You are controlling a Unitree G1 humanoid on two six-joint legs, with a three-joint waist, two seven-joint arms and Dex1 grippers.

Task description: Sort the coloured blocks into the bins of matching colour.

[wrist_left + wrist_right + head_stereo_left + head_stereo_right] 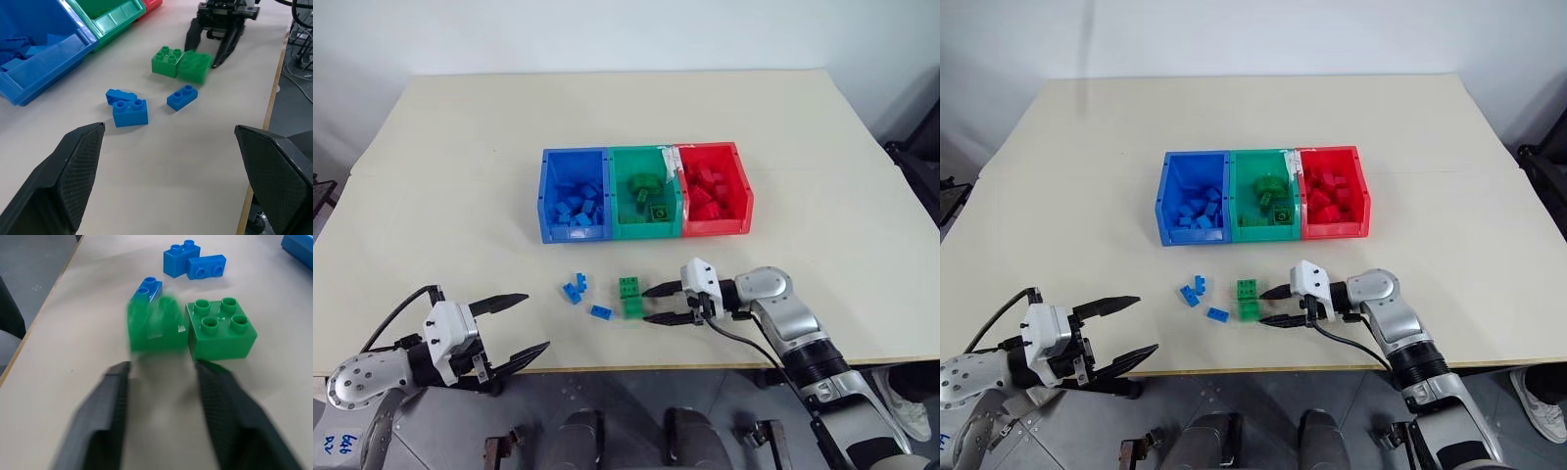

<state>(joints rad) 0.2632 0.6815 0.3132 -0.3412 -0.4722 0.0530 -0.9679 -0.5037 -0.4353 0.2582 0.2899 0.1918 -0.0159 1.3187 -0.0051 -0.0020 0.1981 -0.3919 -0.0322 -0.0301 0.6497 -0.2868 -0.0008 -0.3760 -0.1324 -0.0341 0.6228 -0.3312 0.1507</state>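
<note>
Two green blocks sit studded and touching near the table's front edge; the nearer one is smeared. My right gripper fingers stand parted just beside it. Left gripper spread wide.

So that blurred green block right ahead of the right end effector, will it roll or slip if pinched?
The nearer green block looks like hard, boxy plastic with flat sides, so it probably won't roll or flex. It seems light and smooth, so it may skid on the table or nudge the studded green block beside it.
</note>
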